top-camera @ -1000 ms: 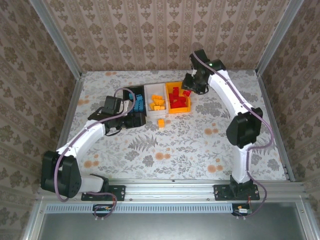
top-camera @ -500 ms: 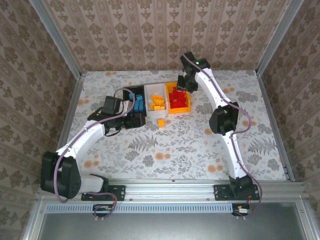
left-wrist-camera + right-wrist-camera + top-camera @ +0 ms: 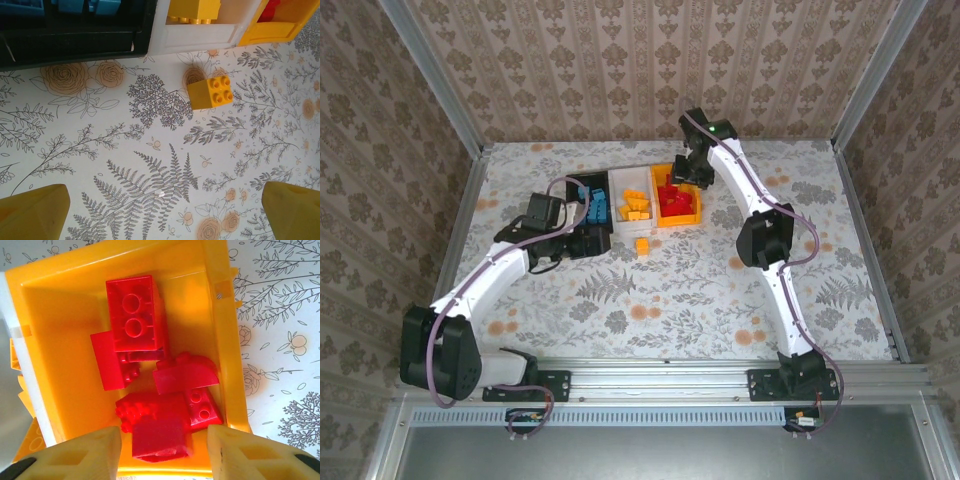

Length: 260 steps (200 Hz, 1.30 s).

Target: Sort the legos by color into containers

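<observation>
Over the orange bin [image 3: 50, 365] at the row's right end, the right gripper [image 3: 162, 445] is hovering, fingers spread, above red bricks [image 3: 134, 315]. The left gripper [image 3: 165, 210], spread wide too, is hanging to the left of an orange brick [image 3: 210, 92] lying just near of the white bin [image 3: 200, 37].

Floral tablecloth [image 3: 670, 300], patterned walls [image 3: 620, 60]

Two white arms with black joints, the left arm [image 3: 490, 272] and right arm [image 3: 782, 300], are bolted by black bases [image 3: 535, 385] to a silver rail [image 3: 660, 380]. Purple cables [image 3: 816, 240] trail along both. The left end effector [image 3: 160, 212] has mustard-yellow wedge fingers [image 3: 32, 212]; the right end effector [image 3: 164, 450] has paler, hollowed ones [image 3: 75, 455].
</observation>
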Each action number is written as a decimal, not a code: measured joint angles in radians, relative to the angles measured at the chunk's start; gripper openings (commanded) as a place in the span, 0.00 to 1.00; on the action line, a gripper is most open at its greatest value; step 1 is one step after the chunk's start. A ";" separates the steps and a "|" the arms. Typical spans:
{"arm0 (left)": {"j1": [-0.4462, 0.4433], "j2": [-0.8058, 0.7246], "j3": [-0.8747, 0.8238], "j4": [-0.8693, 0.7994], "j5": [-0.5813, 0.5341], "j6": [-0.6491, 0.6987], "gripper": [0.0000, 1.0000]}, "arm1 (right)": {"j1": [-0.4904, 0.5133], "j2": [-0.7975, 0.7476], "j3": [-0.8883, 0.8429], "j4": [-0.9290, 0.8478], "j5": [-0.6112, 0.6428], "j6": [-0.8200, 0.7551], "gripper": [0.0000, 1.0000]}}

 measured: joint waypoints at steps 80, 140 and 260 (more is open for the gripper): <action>-0.002 0.002 0.000 0.001 0.000 0.000 1.00 | -0.006 0.000 0.000 -0.001 0.000 0.002 0.59; -0.139 0.175 0.159 -0.057 -0.037 0.049 1.00 | -0.008 -0.232 -0.412 0.095 -0.007 0.029 0.61; -0.341 0.737 0.718 -0.425 -0.170 0.071 0.99 | -0.019 -0.741 -1.207 0.369 -0.051 0.111 0.61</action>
